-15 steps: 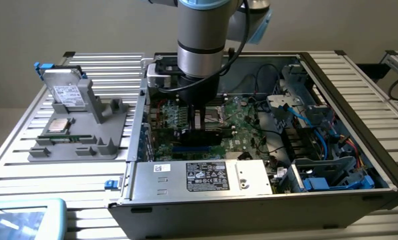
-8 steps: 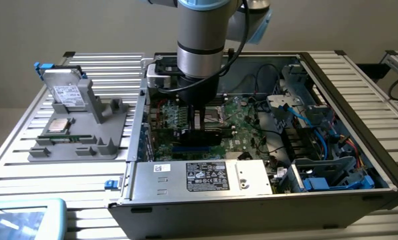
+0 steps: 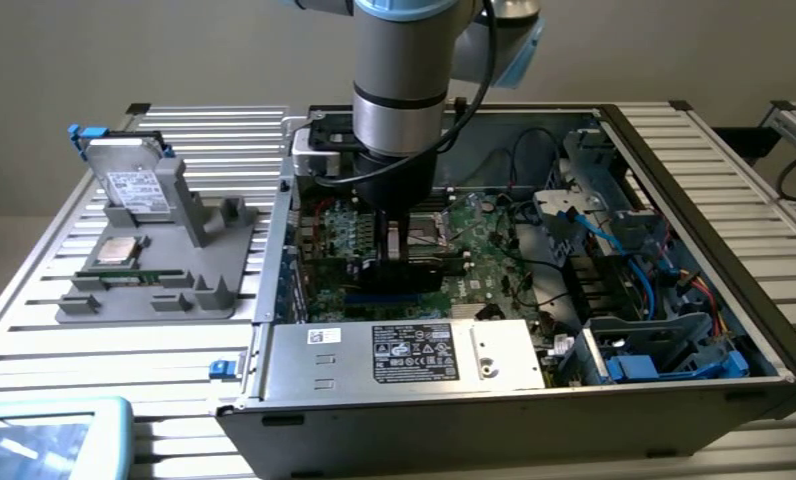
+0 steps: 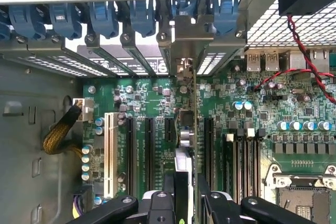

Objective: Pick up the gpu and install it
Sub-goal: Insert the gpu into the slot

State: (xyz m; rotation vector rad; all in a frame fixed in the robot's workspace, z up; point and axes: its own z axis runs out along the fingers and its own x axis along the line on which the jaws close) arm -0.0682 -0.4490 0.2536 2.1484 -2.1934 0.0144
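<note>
My gripper (image 3: 398, 238) reaches down inside the open computer case (image 3: 718, 290), shut on the gpu (image 3: 418, 272). The gpu is a black card held upright, low over the green motherboard (image 3: 505, 250). In the wrist view the gpu (image 4: 194, 129) is seen edge-on as a thin line running from between my fingertips (image 4: 169, 190) toward the rear of the case. Its silver bracket (image 4: 186, 38) sits at the row of rear slot openings with blue clips (image 4: 142, 17). The card stands between the long black expansion slots (image 4: 148, 153), by a short black slot (image 4: 169, 129). Whether it is seated I cannot tell.
A silver power-supply box (image 3: 412, 352) lies along the case's front wall. Blue cables and drive bays (image 3: 625, 250) crowd the exterior view's right. Outside the case, a grey fixture (image 3: 158, 290) holds a hard drive (image 3: 138, 185), a processor (image 3: 118, 250) and a memory stick (image 3: 131, 275). A red-black wire (image 4: 310, 66) crosses the board.
</note>
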